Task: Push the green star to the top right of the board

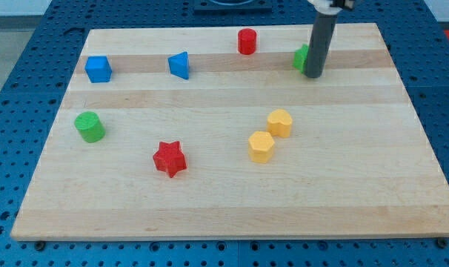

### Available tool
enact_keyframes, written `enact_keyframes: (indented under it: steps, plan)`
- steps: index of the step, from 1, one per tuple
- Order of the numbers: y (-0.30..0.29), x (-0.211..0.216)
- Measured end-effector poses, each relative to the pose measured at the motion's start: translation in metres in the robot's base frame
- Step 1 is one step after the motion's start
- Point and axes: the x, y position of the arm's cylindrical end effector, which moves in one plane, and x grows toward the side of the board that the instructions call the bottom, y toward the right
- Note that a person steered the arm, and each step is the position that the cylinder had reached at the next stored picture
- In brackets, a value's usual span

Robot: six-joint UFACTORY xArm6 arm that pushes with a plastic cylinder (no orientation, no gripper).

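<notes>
Camera view, single frame. Wooden board [232, 200] on blue perforated table [32, 44]. Dark rod coming down from the view's top, right of centre; my tip [313, 75] planted on the board near its upper right. No claw on this rig, so nothing released, clenched or grasped: just a bare rod end.

Green star [301, 57] at about 10 o'clock from my tip, touching or just beside the rod, mostly hidden behind it; only a green sliver visible, star shape not really readable. Sits in the board's upper right area, short of the top-right corner, which lies toward 2 o'clock from it.

Red cylinder [247, 41] at 10 o'clock from the green star, near the top edge, apart from it. Blue triangular block [180, 65] at 9 o'clock from the star, well apart. Blue cube [98, 69] further out at 9 o'clock, near the board's left side. Green cylinder [89, 127] at 6 o'clock from the blue cube, near the left edge.

Red star [170, 159] in the lower middle, at 4 o'clock from the green cylinder. Two yellow blocks, upper heart-shaped, lower hexagonal: upper yellow block [280, 123] at 7 o'clock from my tip, lower yellow block [261, 146] at 7 o'clock from the upper one, close, possibly just touching.
</notes>
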Motion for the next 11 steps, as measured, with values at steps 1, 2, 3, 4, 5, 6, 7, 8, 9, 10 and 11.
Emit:
enact_keyframes:
  steps: [1, 2, 3, 4, 5, 6, 7, 8, 9, 10, 11]
  plan:
    - [-0.002, 0.016]
    - [-0.046, 0.04]
    - [-0.053, 0.018]
    - [-0.018, -0.013]
    - [0.009, -0.044]
    - [0.035, -0.068]
    - [0.032, -0.046]
    - [-0.01, 0.011]
    - [-0.083, 0.016]
    - [-0.169, 0.037]
    - [-0.254, 0.083]
